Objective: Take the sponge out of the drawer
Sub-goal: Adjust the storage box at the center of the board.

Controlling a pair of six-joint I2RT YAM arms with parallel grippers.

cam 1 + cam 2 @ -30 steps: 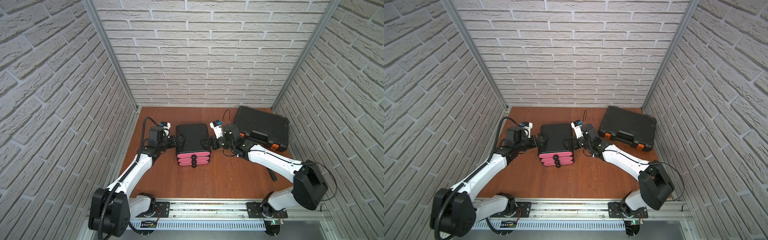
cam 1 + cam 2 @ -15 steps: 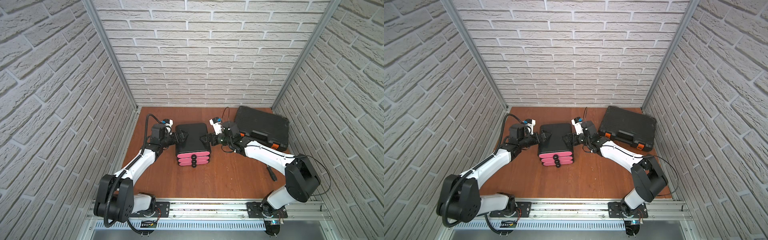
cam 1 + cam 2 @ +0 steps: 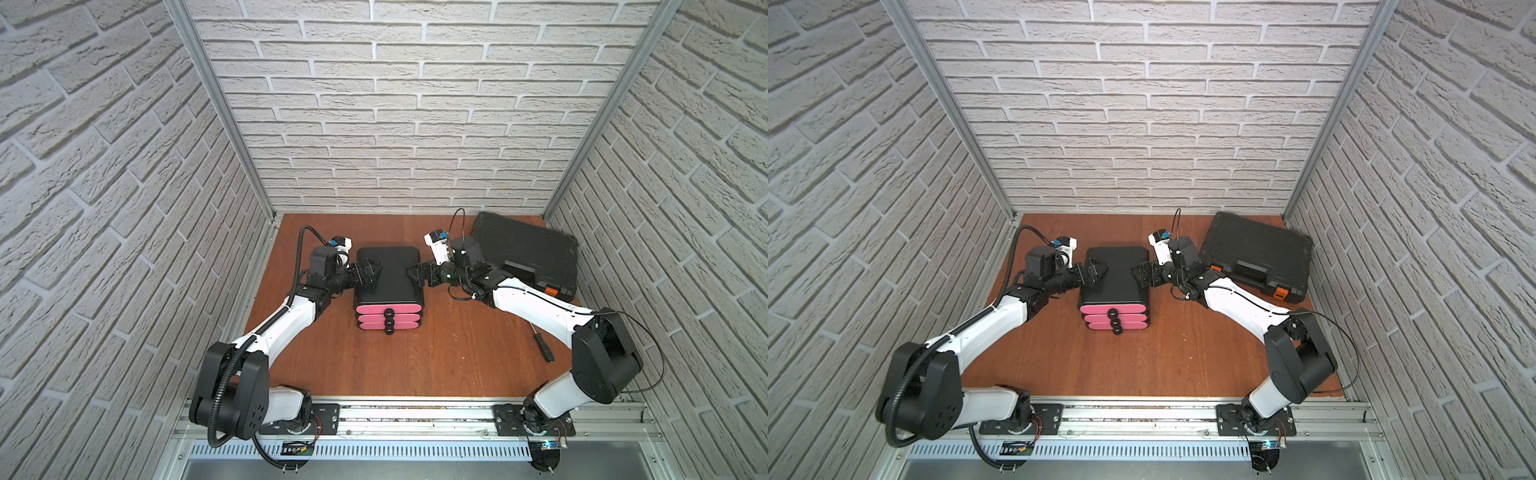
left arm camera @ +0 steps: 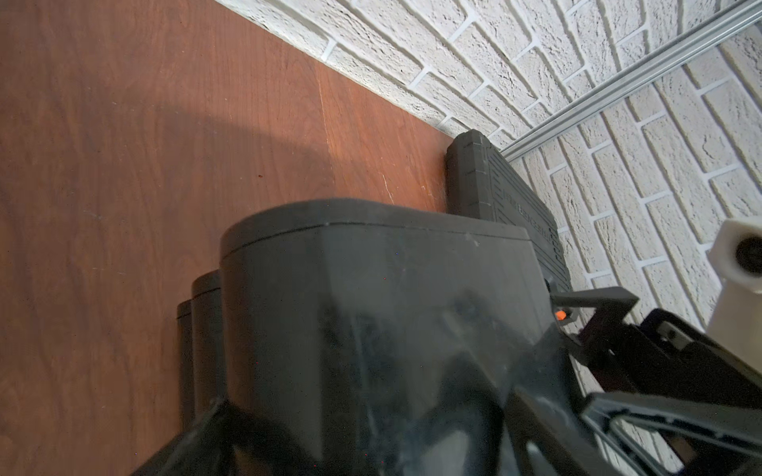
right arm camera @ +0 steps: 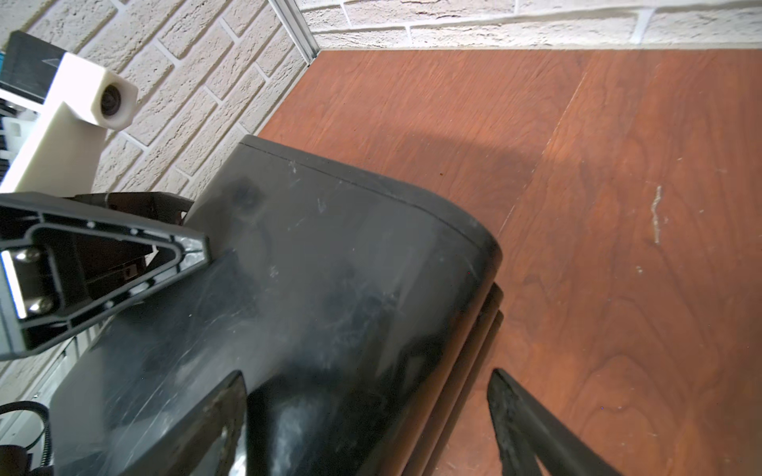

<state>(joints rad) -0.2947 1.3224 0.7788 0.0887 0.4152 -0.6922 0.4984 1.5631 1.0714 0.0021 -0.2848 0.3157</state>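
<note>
Left pincer (image 3: 368, 272) and right pincer (image 3: 417, 275) both gape wide, flanking the black plastic box of pink drawers (image 3: 388, 286) between them, I'd guess to brace it.

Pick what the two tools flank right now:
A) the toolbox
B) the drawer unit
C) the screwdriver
B: in a top view the left tool and the right tool sit at opposite sides of the drawer unit, both with jaws open.
</note>
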